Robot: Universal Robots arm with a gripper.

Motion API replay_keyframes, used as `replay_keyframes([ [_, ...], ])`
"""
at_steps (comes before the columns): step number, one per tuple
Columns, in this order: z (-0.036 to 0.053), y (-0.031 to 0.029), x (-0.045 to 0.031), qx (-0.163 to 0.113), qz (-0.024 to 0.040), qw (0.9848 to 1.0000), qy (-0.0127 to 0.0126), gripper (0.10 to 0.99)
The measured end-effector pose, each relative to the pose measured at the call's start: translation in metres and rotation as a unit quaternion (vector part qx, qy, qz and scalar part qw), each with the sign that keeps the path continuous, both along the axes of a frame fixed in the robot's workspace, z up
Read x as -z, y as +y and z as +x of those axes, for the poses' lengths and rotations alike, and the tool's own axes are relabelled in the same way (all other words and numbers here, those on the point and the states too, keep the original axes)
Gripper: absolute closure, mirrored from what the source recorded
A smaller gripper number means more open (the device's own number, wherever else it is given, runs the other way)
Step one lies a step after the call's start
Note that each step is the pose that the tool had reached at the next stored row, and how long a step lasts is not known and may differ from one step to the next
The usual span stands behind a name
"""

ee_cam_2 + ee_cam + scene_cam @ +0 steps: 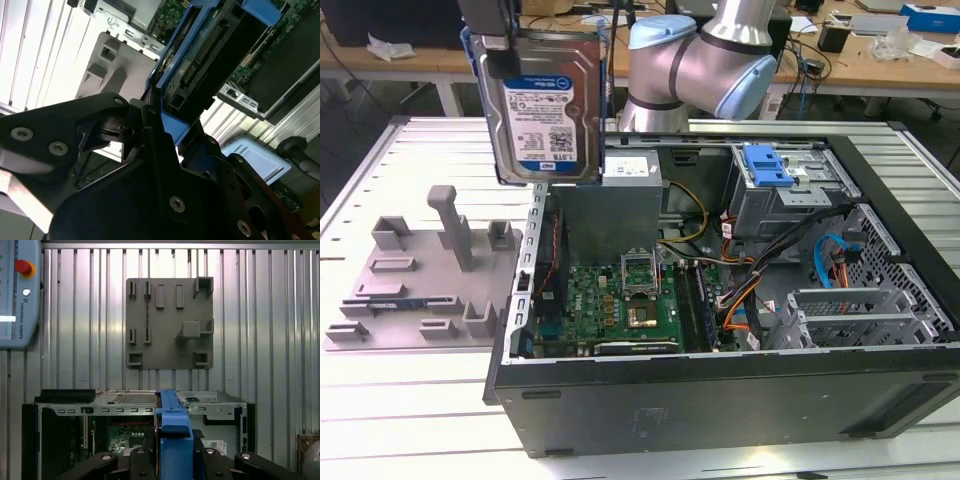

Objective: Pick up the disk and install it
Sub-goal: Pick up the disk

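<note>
Claw point(175, 460) clamped on disk point(548, 110), held upright — above open computer case point(720, 385)

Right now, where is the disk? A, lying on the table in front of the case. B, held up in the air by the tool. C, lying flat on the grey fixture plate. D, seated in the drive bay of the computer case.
B: in the exterior view the disk hangs upright from the tool, raised clear of the grey fixture plate and not yet inside the open computer case.
</note>
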State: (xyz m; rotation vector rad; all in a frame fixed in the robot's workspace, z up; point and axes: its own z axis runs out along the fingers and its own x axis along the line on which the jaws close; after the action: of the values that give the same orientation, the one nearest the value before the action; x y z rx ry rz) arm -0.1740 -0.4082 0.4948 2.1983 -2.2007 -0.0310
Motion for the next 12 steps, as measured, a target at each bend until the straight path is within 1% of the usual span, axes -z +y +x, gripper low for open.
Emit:
replay_keyframes([
  [1,0.0024,-0.0019,0.0001,0.0,0.0001,1.0,0.0,0.722],
  [3,0.0153,-0.01,0.0,0.0,0.0,1.0,0.0,0.722],
  [4,0.0197,-0.0128,0.0,0.0,0.0,1.0,0.0,0.722],
  [10,0.0379,-0.0235,0.0,0.0,0.0,1.0,0.0,0.722],
  [12,0.0493,-0.0301,0.0,0.0,0.0,1.0,0.0,0.722],
])
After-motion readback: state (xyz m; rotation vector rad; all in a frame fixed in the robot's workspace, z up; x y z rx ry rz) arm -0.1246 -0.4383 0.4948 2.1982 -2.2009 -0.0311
